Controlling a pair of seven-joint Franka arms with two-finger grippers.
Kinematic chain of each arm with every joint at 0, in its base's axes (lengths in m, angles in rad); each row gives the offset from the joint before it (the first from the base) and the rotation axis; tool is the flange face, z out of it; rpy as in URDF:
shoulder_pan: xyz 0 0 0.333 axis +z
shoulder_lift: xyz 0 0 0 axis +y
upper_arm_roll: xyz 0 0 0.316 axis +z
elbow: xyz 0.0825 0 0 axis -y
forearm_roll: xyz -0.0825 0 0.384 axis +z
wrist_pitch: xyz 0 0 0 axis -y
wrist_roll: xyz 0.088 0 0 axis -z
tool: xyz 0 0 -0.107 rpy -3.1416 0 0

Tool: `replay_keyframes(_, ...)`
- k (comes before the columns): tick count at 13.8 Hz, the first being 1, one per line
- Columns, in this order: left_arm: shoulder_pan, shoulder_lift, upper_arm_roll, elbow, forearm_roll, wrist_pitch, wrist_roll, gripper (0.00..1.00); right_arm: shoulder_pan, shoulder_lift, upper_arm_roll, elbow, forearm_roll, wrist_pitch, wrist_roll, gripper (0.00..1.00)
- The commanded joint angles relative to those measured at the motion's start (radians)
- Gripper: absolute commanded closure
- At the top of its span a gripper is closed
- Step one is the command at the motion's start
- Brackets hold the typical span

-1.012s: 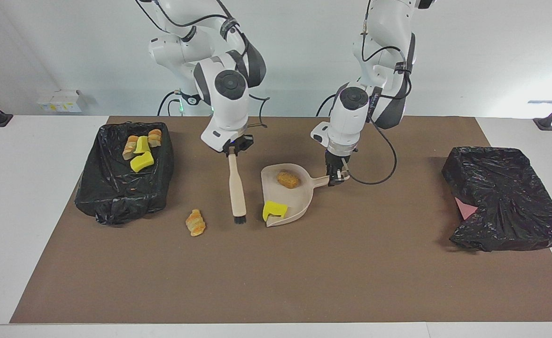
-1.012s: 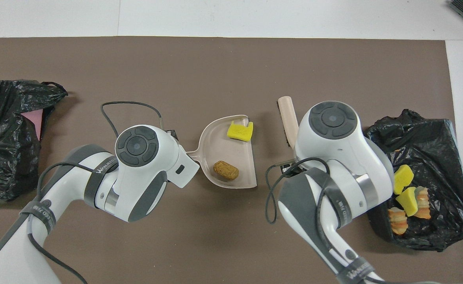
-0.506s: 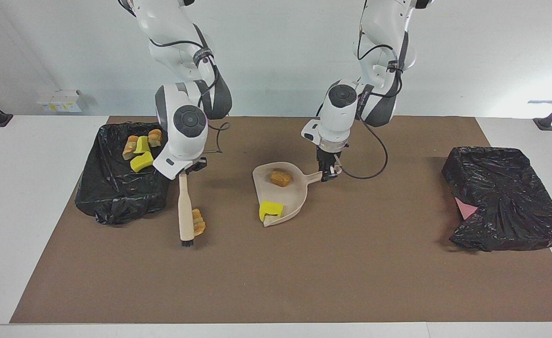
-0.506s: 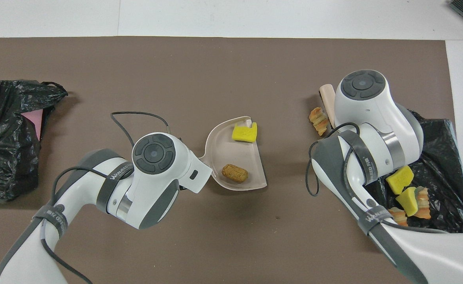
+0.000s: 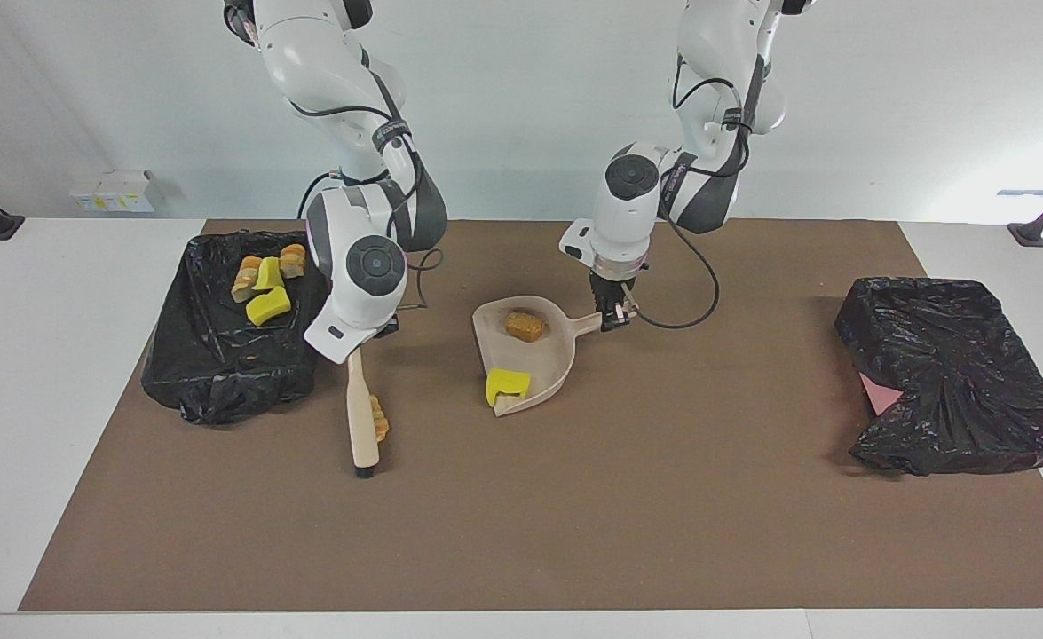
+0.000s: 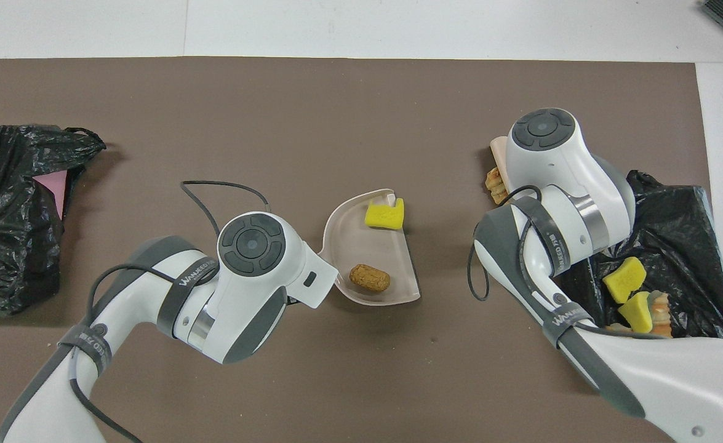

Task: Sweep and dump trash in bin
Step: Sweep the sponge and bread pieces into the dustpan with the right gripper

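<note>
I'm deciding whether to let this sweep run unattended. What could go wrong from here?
1. The croissant-shaped chunk sits against the side of the beige wooden brush held by the right gripper, some way from the beige plastic dustpan; it could roll off the brush mid-sweep.
2. The yellow sponge piece lies at the dustpan's open lip, so a tilt by the left gripper on the handle might spill it.

Beige dustpan on brown mat holding yellow sponge and bread chunk, croissant beside brush, black-lined bin with sponge pieces
</note>
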Motion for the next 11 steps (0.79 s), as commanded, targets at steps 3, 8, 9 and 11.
replay_keyframes(3, -0.021, -0.041, 0.012, -0.053, 0.011, -0.013, -0.022, 1.00, 0.109, -0.047, 0.006, -0.058, 0.161, -0.038, 0.013, 1.00)
replay_keyframes(8, -0.019, -0.031, 0.012, -0.068, 0.017, 0.008, -0.022, 1.00, 0.206, -0.107, 0.006, -0.133, 0.323, -0.043, 0.024, 1.00)
replay_keyframes(9, -0.016, -0.031, 0.012, -0.068, 0.017, 0.010, -0.020, 1.00, 0.230, -0.115, 0.006, -0.132, 0.348, -0.048, 0.023, 1.00)
replay_keyframes(11, -0.016, -0.030, 0.012, -0.068, 0.017, 0.008, -0.020, 1.00, 0.265, -0.135, 0.006, -0.130, 0.354, -0.066, 0.029, 1.00)
